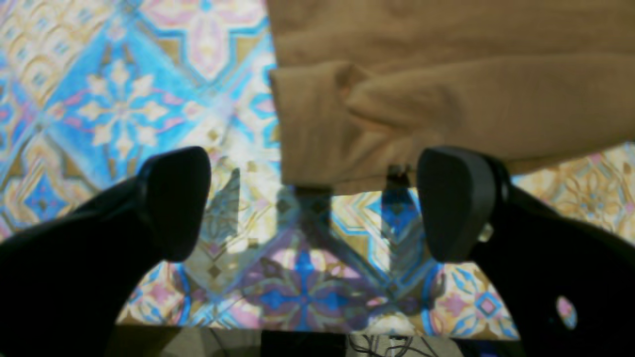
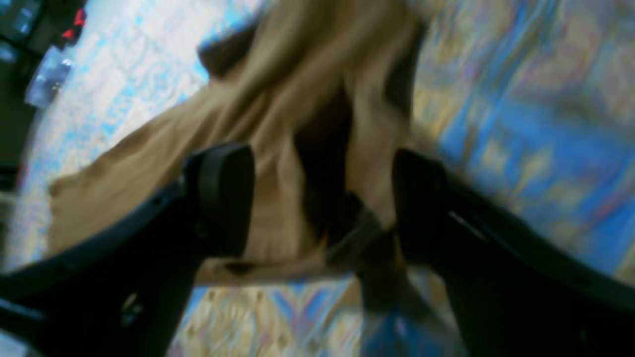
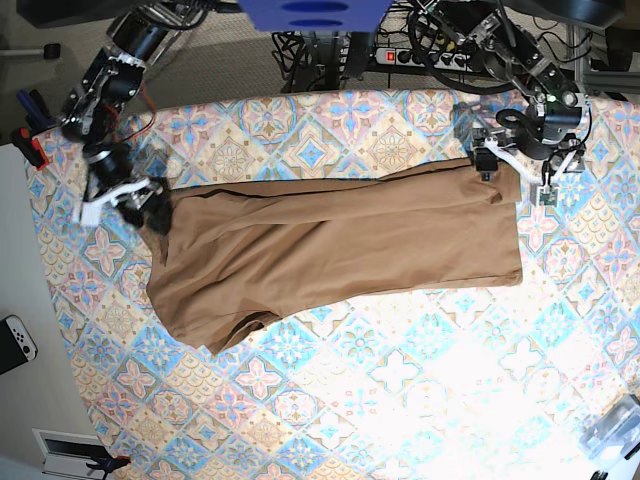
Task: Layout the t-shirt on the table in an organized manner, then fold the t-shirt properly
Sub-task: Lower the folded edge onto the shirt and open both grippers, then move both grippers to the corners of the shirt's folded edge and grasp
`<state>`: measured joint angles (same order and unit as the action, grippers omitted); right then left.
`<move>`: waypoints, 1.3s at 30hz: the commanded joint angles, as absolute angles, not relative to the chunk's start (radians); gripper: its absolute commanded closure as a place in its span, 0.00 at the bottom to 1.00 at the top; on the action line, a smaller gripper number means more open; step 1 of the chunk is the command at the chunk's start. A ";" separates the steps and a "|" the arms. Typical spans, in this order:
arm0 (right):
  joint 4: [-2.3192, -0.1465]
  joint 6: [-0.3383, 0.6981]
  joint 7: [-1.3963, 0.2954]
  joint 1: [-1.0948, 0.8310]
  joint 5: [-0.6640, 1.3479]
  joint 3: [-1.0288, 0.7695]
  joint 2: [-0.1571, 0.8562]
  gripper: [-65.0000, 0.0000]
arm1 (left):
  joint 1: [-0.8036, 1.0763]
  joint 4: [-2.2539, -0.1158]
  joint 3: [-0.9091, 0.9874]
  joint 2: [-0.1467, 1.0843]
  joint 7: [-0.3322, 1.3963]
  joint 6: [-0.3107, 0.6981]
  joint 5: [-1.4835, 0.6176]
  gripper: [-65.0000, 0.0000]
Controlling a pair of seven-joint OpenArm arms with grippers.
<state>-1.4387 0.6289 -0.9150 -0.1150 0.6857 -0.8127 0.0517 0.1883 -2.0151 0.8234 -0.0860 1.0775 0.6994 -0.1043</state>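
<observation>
Left hand [image 1: 317,203] just beside t-shirt [image 1: 446,89]

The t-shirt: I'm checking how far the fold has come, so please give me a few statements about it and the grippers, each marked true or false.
1. The t-shirt lies stretched across the table. True.
2. The left gripper is clamped on a sleeve. False: its jaws stand open with patterned cloth between them.
3. The right gripper is open, with fabric between its fingers. True.
4. The t-shirt is folded into a small neat square. False: it is a long, uneven shape.
5. A second garment lies on the table. False: only one.
</observation>
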 commanded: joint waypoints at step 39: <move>-1.415 0.641 -0.901 -0.110 0.693 -0.803 0.093 0.36 | 0.214 -2.060 0.826 -0.081 1.059 0.698 -0.120 0.00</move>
